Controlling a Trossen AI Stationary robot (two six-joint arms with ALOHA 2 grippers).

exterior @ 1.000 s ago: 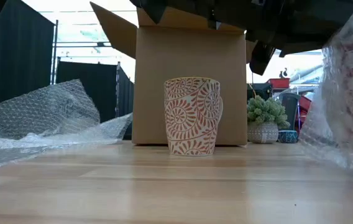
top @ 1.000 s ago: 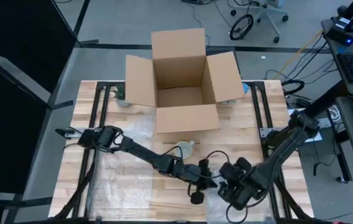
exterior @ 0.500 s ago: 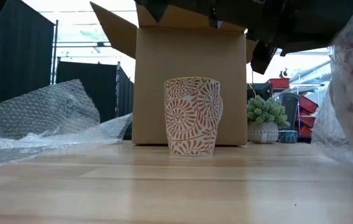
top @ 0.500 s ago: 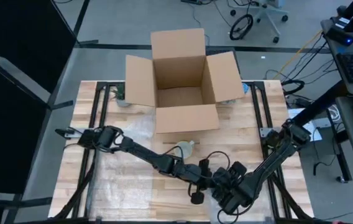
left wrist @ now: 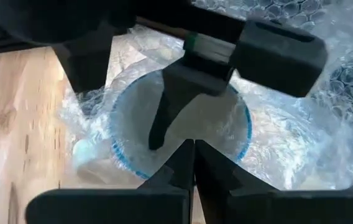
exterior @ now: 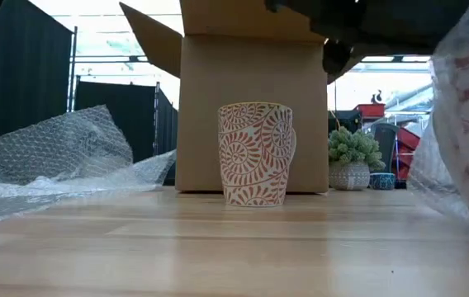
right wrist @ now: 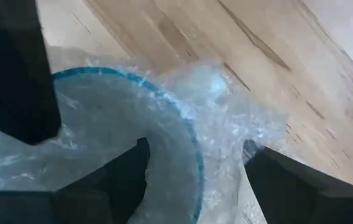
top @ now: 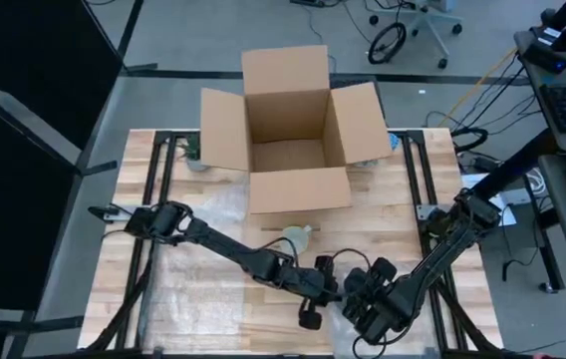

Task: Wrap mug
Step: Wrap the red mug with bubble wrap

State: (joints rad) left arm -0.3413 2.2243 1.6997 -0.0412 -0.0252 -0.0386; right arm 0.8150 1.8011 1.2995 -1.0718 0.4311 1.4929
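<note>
Mug (left wrist: pixel 217 134) sits in wrap (left wrist: pixel 301 143) on counter (right wrist: pixel 257 56), bottom centre of high view. R gripper (right wrist: pixel 195 149): fingers apart, astride rim, holding nothing. L gripper (left wrist: pixel 194 146): fingers closed; can't tell if pinching wrap. Tuck wrap inside slowly w/o tipping mug.

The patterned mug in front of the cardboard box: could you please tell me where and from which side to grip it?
Probably the patterned mug by its rim, from straight above, one finger inside the wall: it stands upright, mouth open, apart from the cardboard box behind it.
</note>
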